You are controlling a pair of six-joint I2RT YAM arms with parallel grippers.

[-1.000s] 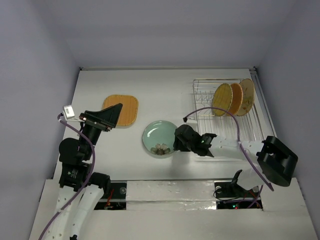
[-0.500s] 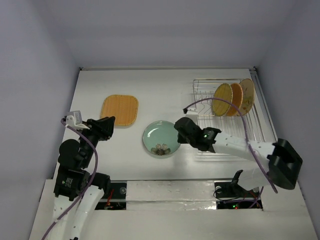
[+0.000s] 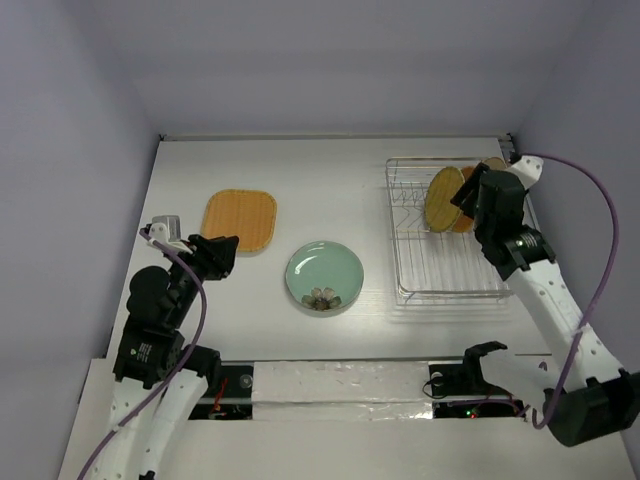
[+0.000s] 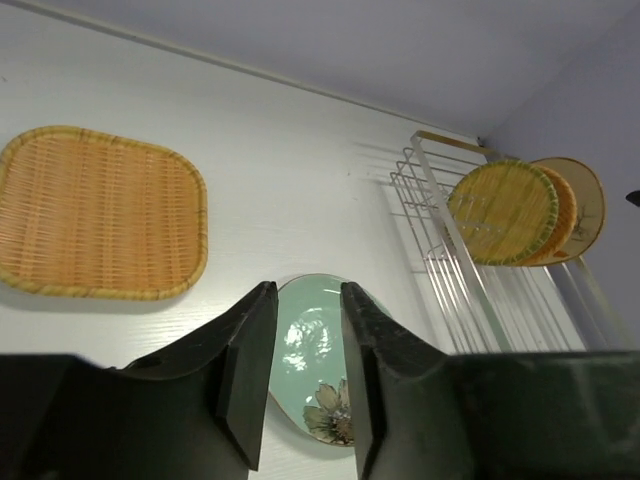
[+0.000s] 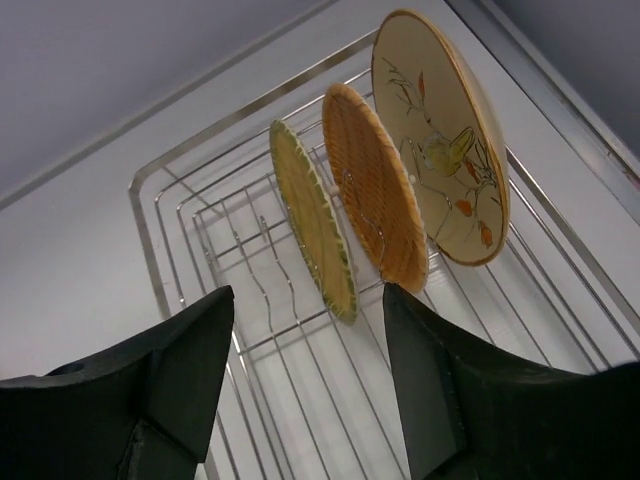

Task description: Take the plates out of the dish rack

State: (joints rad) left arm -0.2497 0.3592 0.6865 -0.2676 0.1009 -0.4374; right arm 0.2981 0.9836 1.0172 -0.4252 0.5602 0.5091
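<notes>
- Half a second back the right gripper [image 5: 306, 320] hung low beside the pale green plate [image 3: 324, 277]. It has since swung out to 2 o'clock on the table, over the dish rack [image 3: 450, 272].
- The left gripper [image 4: 306, 300] has barely shifted and sits at 8 o'clock. The plates lie where they did.
- The right gripper's jaws are spread wide and hold nothing. They face the three racked plates edge-on without touching them.
- The left gripper's jaws stand a narrow gap apart and are empty.
- The rounded-square orange plate [image 3: 240, 221] lies flat on the table [image 3: 330, 180], at 10 o'clock from the green plate.
- Nothing lies between the right gripper's fingers and the rack's wires.
- Upright in the rack's far slots stand a mustard woven plate [image 5: 312, 235], an orange woven plate [image 5: 375, 190] and a beige floral plate [image 5: 440, 140].
- The green plate shows a flower at its 6 o'clock rim.
</notes>
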